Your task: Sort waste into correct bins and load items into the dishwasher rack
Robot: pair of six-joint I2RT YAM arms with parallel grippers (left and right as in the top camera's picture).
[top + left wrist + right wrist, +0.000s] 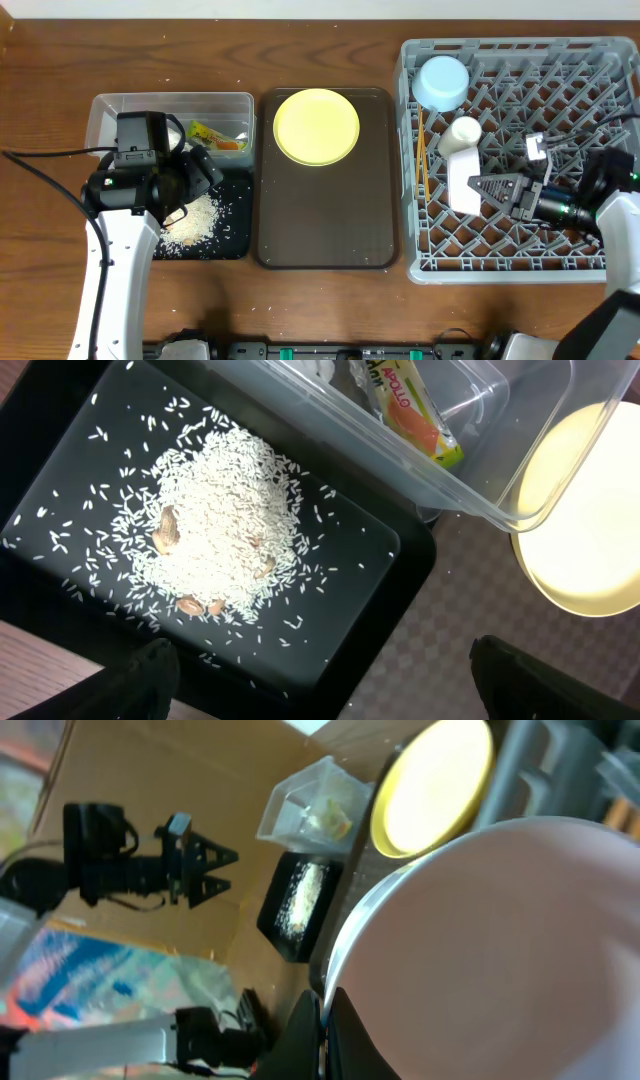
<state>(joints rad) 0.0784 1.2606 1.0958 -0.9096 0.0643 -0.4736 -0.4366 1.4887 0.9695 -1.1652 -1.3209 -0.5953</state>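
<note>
Right end effector (478, 186) clamped on the rim of the pale pink-white bowl (460, 180), which is held on edge over the dishwasher rack (560, 90), just beside the white cup (462, 133). Left end effector (325, 685): fingers spread wide, holding nothing, above the black tray (370, 590) of rice scraps (225, 520). Snack wrapper (410, 410) lies in the clear tub (105, 115). Yellow plate (316, 125) sits on the brown tray (325, 220).

Heaped rice scraps (215, 525) lie on the black tray (350, 610) beside the clear tub (480, 430) holding a wrapper (410, 410).
</note>
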